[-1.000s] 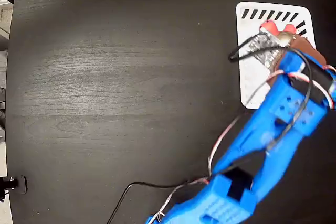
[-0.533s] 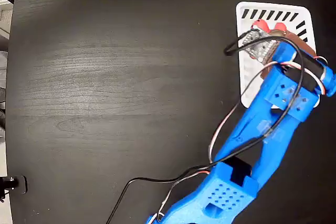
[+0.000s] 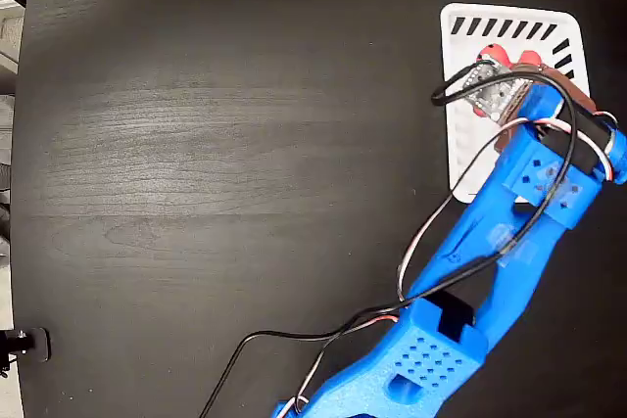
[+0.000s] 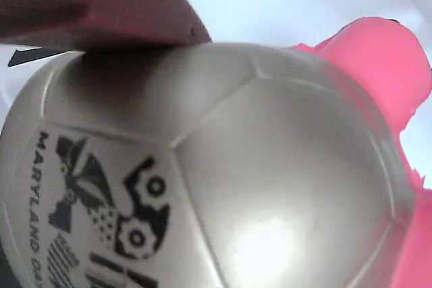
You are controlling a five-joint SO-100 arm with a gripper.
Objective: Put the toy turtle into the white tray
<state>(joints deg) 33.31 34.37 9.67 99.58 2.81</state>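
Red-limbed rubbery toy turtle [image 4: 223, 166] with a shiny gold-beige domed shell, one item, sits at the upper right of the fixed view over the flat white rectangular plastic tray [image 3: 509, 26] with dark slanted slots, one item. One brown two-finger gripper [image 3: 514, 73] on a blue arm reaches over the tray, a finger pressed against the shell in the wrist view, so it appears pinched. Carrying looks done; release and withdrawal remain, and contact with the tray floor cannot be told.
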